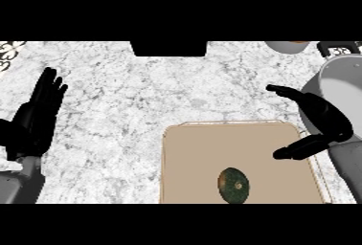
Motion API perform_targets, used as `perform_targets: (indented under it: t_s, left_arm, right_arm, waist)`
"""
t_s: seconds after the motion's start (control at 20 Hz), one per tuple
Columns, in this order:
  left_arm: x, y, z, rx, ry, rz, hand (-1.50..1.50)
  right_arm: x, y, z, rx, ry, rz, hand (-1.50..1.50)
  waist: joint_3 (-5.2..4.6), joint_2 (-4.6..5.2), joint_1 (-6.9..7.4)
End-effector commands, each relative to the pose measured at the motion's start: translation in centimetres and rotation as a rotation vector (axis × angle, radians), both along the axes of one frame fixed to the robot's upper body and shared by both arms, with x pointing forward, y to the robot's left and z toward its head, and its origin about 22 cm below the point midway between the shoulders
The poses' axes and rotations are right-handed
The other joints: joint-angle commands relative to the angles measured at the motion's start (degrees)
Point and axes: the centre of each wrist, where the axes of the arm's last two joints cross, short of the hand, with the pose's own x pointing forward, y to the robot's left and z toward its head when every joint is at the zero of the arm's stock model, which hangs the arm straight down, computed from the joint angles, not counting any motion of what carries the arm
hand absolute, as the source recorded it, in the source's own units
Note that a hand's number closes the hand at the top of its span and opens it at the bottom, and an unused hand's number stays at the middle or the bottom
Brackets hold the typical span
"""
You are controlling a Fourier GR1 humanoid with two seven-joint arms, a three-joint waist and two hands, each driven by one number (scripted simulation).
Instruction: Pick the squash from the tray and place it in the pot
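I am seeing my right hand hanging over the right edge of the tray, between the tray and the pot. Its fingers are spreading apart, one reaching up and left and the thumb pointing left lower down, with nothing between them, so the hand is released. It is staying apart from the squash, which is lying on the tray toward its near end, a little left of the middle. The squash is dark green with a small pale spot at its center.

My left hand is resting at the left edge of the view with its fingers straight and pointing up, holding nothing.

I am counting one squash, one tan tray and one grey pot, which is sitting at the right edge of the marble counter. A rounded grey dish is showing partly at the top, just left of the pot.
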Motion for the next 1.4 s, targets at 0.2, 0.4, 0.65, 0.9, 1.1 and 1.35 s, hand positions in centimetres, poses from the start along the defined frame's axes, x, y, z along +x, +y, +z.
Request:
perform_targets:
  t_s: [0.2, 0.4, 0.65, 0.9, 1.1, 1.35]
  left_arm:
    - [-0.3, -0.1, -1.0, 0.003, 0.011, 0.024, 0.00]
    - [-0.1, 0.5, 0.7, 0.010, 0.004, 0.020, 0.00]
    - [-1.2, 0.9, 0.2, 0.001, 0.005, 0.011, 0.00]
    - [1.6, 1.0, 0.7, -0.002, 0.015, 0.011, 0.00]
    - [0.7, -0.5, -1.3, -0.013, 0.006, 0.014, 0.00]
    - [0.0, -0.4, 0.7, -0.010, 0.017, -0.002, 0.00]
  right_arm:
    - [-2.0, 0.9, 4.7, -0.485, 0.026, 0.224, -1.50]
    - [-4.2, 4.6, 7.5, -0.651, -0.040, 0.245, -1.50]
    - [-6.7, 7.4, 6.4, -0.835, 0.004, 0.274, -1.50]
    - [-8.2, 8.6, 5.9, -0.839, 0.043, 0.266, -1.50]
    - [-8.3, 9.5, 5.9, -0.834, 0.057, 0.257, -1.50]
    - [-10.1, 11.6, 1.9, -0.917, 0.039, 0.202, -1.50]
  waist:
    - [-0.17, -0.46, -1.31]
    - [-0.13, -0.68, -1.43]
    - [-0.07, -0.41, -0.45]
    - [-0.03, -0.06, -0.64]
    - [-0.03, -0.05, -0.42]
    - [0.00, -0.08, -0.21]
